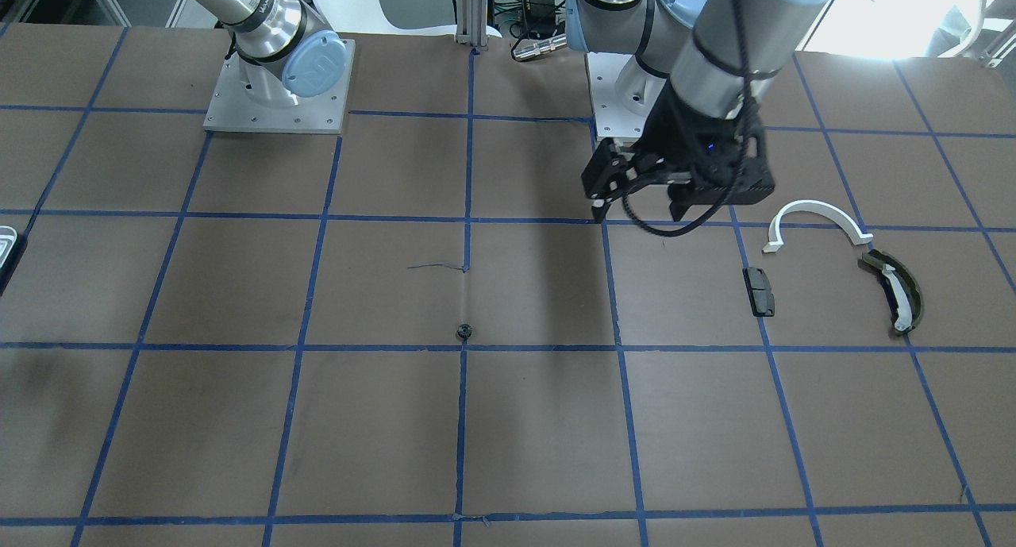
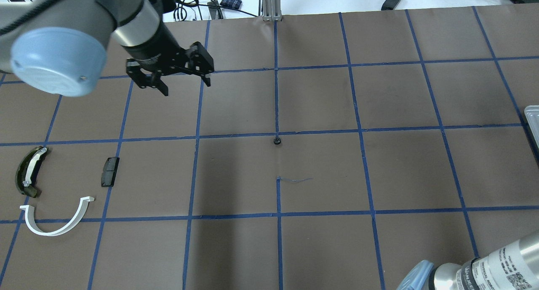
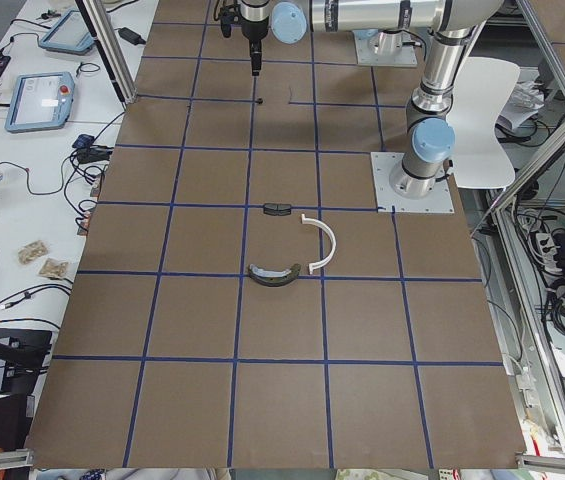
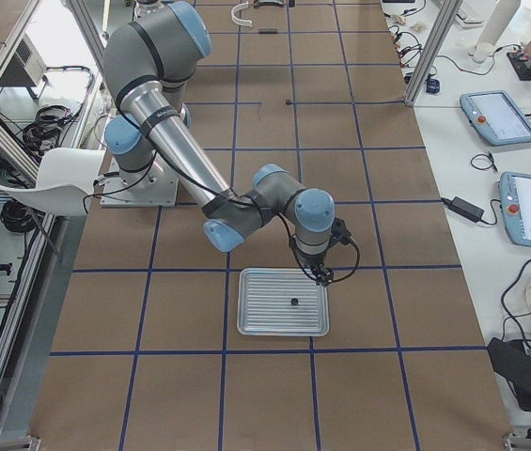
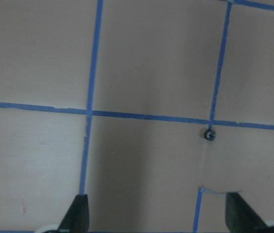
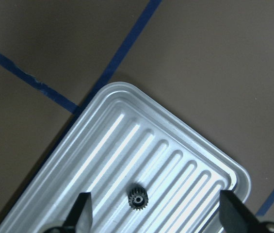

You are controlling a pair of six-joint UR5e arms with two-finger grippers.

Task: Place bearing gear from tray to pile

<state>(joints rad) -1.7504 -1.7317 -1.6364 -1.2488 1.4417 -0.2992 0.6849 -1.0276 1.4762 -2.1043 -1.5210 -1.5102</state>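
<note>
One small black bearing gear lies in the ribbed tray, directly below my right gripper, which is open and empty above it. A second gear lies on the table's middle grid line, also in the left wrist view. My left gripper is open and empty, raised above the table between that gear and the pile. The pile is a white arc, an olive curved piece and a black block. Only a tray corner shows overhead.
Brown table with a blue tape grid. The arm bases stand at the robot's side. A loose bit of tape lies near the middle gear. Tablets and cables lie on a side bench beyond the table.
</note>
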